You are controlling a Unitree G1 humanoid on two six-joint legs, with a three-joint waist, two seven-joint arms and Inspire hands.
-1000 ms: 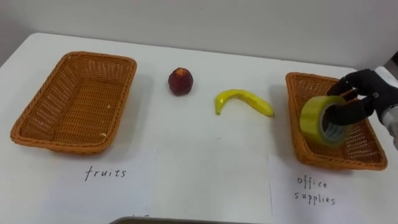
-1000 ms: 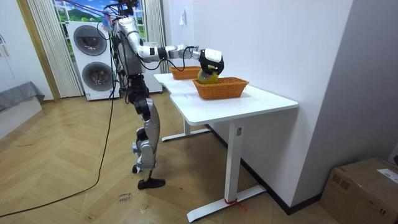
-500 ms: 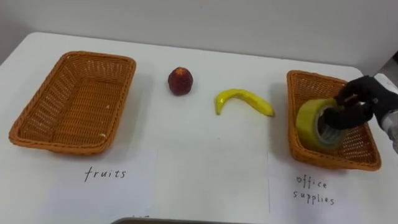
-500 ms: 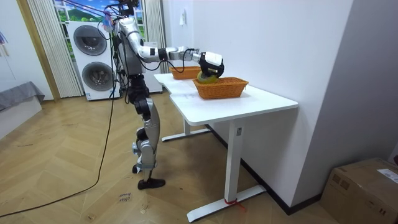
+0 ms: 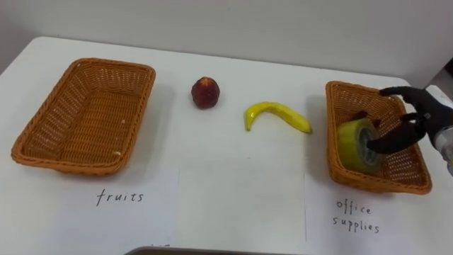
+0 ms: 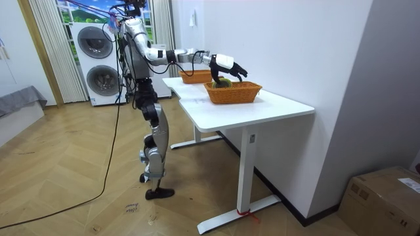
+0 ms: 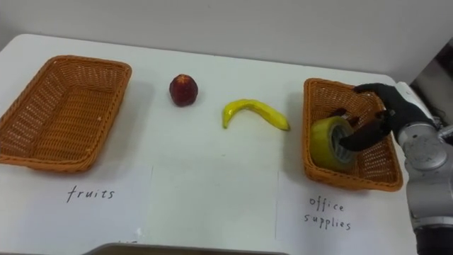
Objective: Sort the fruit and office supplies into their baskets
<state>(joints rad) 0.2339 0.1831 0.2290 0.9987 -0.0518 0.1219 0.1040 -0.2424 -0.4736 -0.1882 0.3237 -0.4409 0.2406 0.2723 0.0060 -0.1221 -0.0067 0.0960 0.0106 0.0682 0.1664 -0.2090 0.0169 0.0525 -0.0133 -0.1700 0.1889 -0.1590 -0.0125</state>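
Note:
A yellow tape roll [image 5: 353, 146] stands on its edge inside the right wicker basket [image 5: 339, 94], leaning against its left wall. My right hand [image 5: 415, 112] hovers over that basket just right of the roll, open, fingers spread, with fingertips still near the roll's hole. A yellow banana [image 5: 277, 113] lies on the white table between the baskets. A red peach [image 5: 205, 92] sits to its left. The left wicker basket [image 5: 41, 153] has nothing in it. In the room view I stand at the table's long side with my right hand [image 6: 227, 63] stretched over the near basket [image 6: 233, 92].
A handwritten paper label [image 5: 120, 197] lies in front of the left basket and another [image 5: 358, 216] in front of the right one. The table's far edge runs along a wall. A dark rim [image 5: 184, 251] shows at the near edge.
My right hand lowered the tape roll into the right basket, then spread its fingers and let go. The roll now rests in the basket.

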